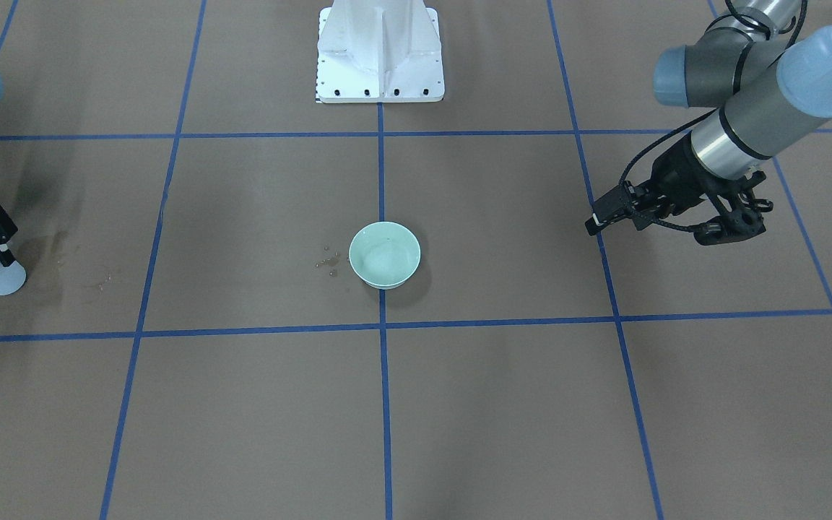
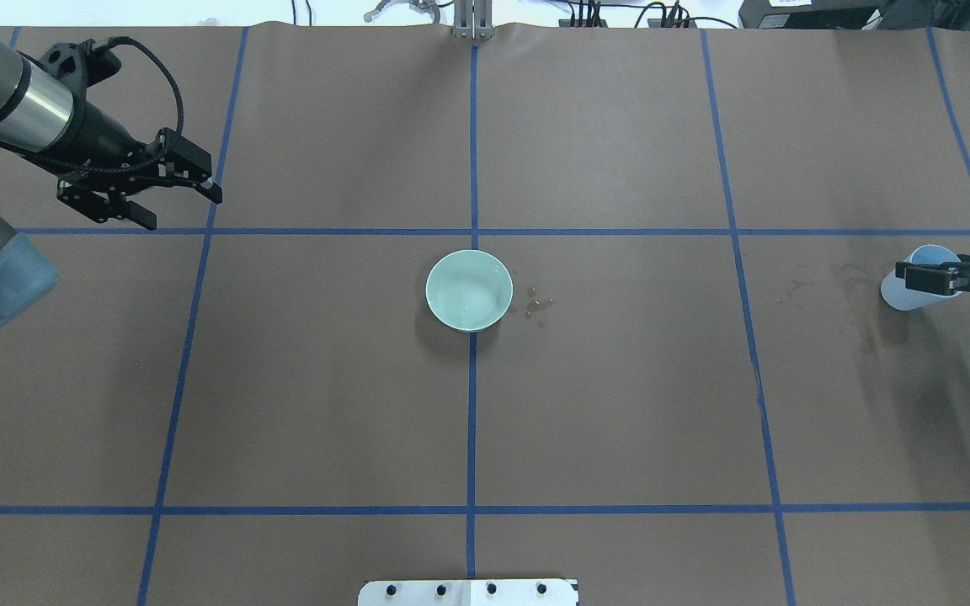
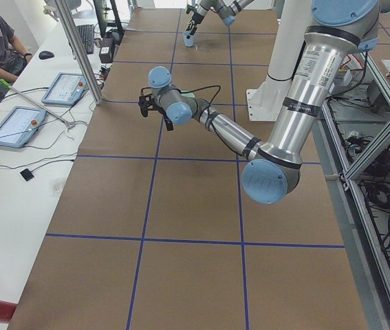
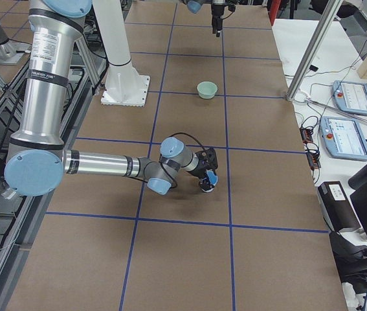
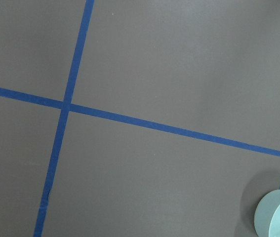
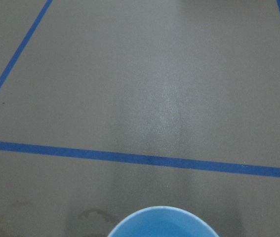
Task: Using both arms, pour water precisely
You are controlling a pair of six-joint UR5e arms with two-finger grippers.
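One thin blue cup [image 2: 914, 289], light and easily squashed (judging by looks), sits ungripped by the right hand [image 2: 927, 279] near the worktop's [image 2: 620, 404] edge; left hand [image 2: 169, 189] hangs spread, empty. Water isn't discernible.

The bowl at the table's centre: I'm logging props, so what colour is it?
The bowl is pale mint green, plain; the overhead exterior view shows it best.
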